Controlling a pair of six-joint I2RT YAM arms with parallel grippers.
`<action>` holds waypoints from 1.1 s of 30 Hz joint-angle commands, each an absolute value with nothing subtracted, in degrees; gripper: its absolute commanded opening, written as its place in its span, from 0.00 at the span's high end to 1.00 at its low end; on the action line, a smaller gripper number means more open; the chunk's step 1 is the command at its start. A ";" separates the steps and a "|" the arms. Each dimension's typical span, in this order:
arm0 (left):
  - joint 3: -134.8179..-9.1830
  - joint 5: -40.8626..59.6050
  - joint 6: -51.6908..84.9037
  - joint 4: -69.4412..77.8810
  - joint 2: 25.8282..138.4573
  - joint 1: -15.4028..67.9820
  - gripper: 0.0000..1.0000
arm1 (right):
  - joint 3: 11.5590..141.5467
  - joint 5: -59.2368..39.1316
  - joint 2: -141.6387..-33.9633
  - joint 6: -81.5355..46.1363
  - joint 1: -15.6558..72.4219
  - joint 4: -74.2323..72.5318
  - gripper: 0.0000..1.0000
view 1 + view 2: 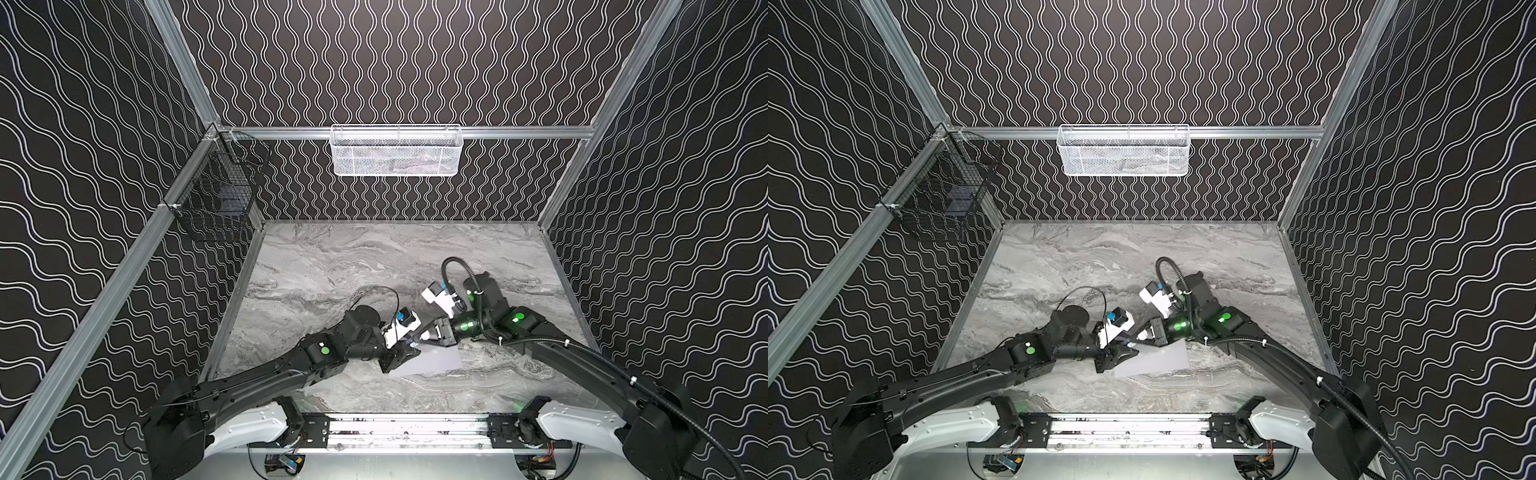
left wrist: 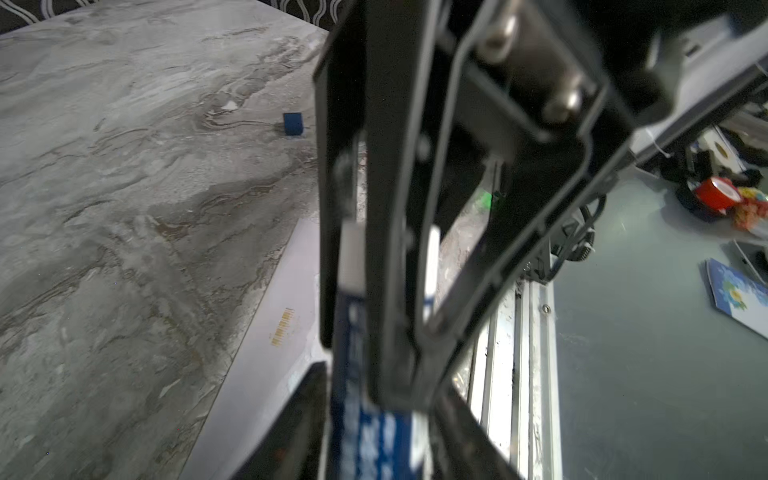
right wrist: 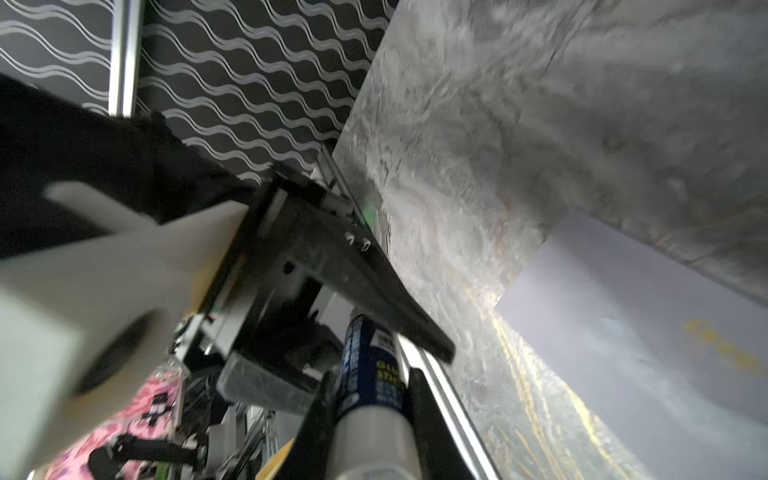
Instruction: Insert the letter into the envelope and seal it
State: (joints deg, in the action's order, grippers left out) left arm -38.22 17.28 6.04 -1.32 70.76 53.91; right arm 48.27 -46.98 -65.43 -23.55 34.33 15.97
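The pale lavender envelope (image 1: 436,359) (image 1: 1156,359) lies flat on the marble table, a small yellow printed mark (image 2: 282,328) on its face. The letter is out of view. Both grippers meet high above the envelope's far left corner. My right gripper (image 1: 419,340) (image 3: 370,415) is shut on a blue-and-white glue stick (image 3: 370,365) (image 2: 374,449). My left gripper (image 1: 411,350) (image 2: 374,436) stands open around the same stick, one of its fingers (image 3: 395,299) spread clear of it.
A small blue cap (image 2: 293,123) sits on the table beyond the envelope. A white mesh basket (image 1: 397,149) hangs on the back wall and a black wire basket (image 1: 216,195) on the left wall. A metal rail (image 1: 407,428) runs along the front edge.
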 commanded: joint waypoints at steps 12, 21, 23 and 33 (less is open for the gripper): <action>-44.04 14.77 50.95 18.74 68.08 47.91 0.21 | 33.27 -22.88 -49.14 -36.22 21.87 -35.44 1.00; -41.86 18.75 70.41 51.40 79.46 47.46 0.28 | 28.59 -9.53 -50.21 -32.53 31.42 -52.96 1.00; -41.08 17.94 71.61 56.00 80.87 47.46 0.29 | 28.56 -9.23 -51.04 -32.49 32.50 -54.61 1.00; -40.06 15.22 73.67 67.76 85.87 48.34 0.38 | 28.94 -7.89 -54.47 -31.82 37.32 -56.96 1.00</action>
State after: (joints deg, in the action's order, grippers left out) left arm -40.32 16.64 72.23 61.43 85.41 48.34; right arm 28.75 -9.21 -54.30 -32.25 36.69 -52.47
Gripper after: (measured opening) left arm 0.627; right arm 0.239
